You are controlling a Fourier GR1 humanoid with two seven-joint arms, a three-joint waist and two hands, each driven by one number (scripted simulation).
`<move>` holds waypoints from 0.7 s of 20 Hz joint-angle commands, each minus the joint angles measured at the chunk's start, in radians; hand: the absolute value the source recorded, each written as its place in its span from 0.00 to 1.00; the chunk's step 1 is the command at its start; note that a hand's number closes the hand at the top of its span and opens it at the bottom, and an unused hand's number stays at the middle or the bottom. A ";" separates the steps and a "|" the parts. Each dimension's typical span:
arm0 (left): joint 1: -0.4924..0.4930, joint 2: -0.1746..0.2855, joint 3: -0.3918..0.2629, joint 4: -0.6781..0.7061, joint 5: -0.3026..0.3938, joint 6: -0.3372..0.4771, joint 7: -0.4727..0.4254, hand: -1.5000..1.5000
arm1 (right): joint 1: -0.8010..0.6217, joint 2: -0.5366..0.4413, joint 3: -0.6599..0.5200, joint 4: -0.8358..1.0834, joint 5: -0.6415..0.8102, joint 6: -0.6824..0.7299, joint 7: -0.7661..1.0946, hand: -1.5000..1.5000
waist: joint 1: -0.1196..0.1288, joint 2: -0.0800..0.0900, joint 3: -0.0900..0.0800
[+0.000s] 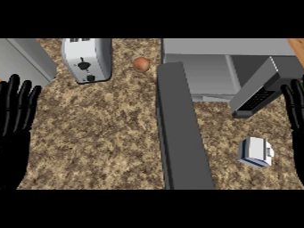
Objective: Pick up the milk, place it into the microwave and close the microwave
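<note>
**Hands.** We see the left hand (9,118) at the left edge of the head view, resting with its fingers straight, pointing up and slightly spread. It holds nothing and touches nothing that we can see. The right hand (303,116) shows at the right edge in the same posture: fingers straight, pointing up, holding nothing. Both hands are well apart from the task's object.

**Task object.** The milk carton (256,152) is white with blue faces and sits on the speckled brown counter (95,133), in the lower right part of the view. It lies between the microwave door (180,133) and the right hand, touching neither. It is outside the microwave (210,67), nearer to us than the opening. Seen from so steeply above, we cannot tell whether it stands fully upright.

**Microwave.** The microwave occupies the upper right of the counter. Its door is open: a long dark grey slab swung out from the left side of the body and reaching toward the lower edge of the view. The light grey interior is exposed. To the right of the opening we note the control panel (256,93), a dark face with a keypad.

**Other items.** A silver toaster (86,60) stands at the upper left of the counter, with a black lever and a knob on the side facing us. A small brown round item (141,64) – we cannot identify it further – lies between the toaster and the microwave, just beside the far end of the door. A grey panel (22,58) shows at the top left corner.
</note>
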 commanded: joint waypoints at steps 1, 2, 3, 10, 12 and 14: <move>0.056 -0.015 -0.005 -0.020 -0.005 -0.004 -0.044 0.00 | 0.028 0.001 0.003 -0.019 0.010 0.018 -0.037 0.00 | -0.004 0.024 0.017; 0.025 -0.016 0.003 -0.021 -0.015 0.015 -0.011 0.00 | 0.024 0.010 0.003 -0.027 0.003 0.015 -0.031 0.00 | -0.005 0.024 0.017; 0.031 -0.012 0.028 0.036 -0.015 0.004 -0.084 0.00 | -0.035 -0.020 -0.067 -0.001 -0.042 0.027 -0.019 0.00 | -0.004 0.025 0.017; 0.048 -0.066 0.020 0.097 0.003 0.093 -0.046 0.00 | 0.177 0.000 0.042 -0.123 -0.012 0.093 -0.016 0.00 | -0.008 0.024 0.017; 0.166 -0.036 0.044 -0.033 0.030 0.032 -0.011 0.00 | 0.192 -0.035 -0.030 -0.187 -0.094 0.122 0.044 0.00 | -0.005 0.023 0.017; 0.196 -0.012 0.098 -0.032 0.090 -0.011 -0.037 0.00 | 0.242 0.012 0.052 -0.191 0.003 0.100 0.012 0.00 | -0.004 0.023 0.017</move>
